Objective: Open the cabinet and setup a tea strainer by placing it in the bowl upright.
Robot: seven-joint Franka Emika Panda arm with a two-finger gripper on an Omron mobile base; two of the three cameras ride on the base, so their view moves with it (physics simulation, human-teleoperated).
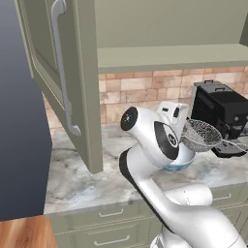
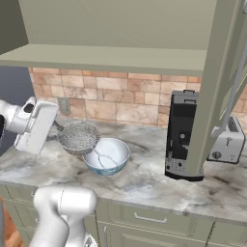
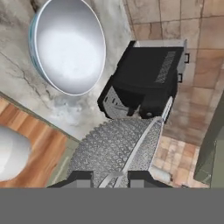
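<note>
**Strainer Held Above Bowl Beneath Open Cabinet**

The white arm's gripper (image 3: 110, 177) is closed on the rim of the tea strainer (image 2: 78, 136), carrying the mesh cup in the air, roughly upright, just above the rim of the bowl (image 2: 107, 155). The bowl sits on the marble counter (image 2: 144, 181), white inside and pale blue outside. To the bowl's right stands the black coffee machine (image 2: 182, 132), with a silver toaster (image 2: 226, 141) beyond it. Above the bowl, the olive-green cabinet (image 1: 164, 29) stands open, its left door (image 1: 58, 72) swung outward with its long silver bar handle (image 1: 62, 68) facing the room. A brick backsplash (image 2: 120, 96) runs behind the bowl, and drawers (image 2: 149, 222) lie below the counter.
</note>
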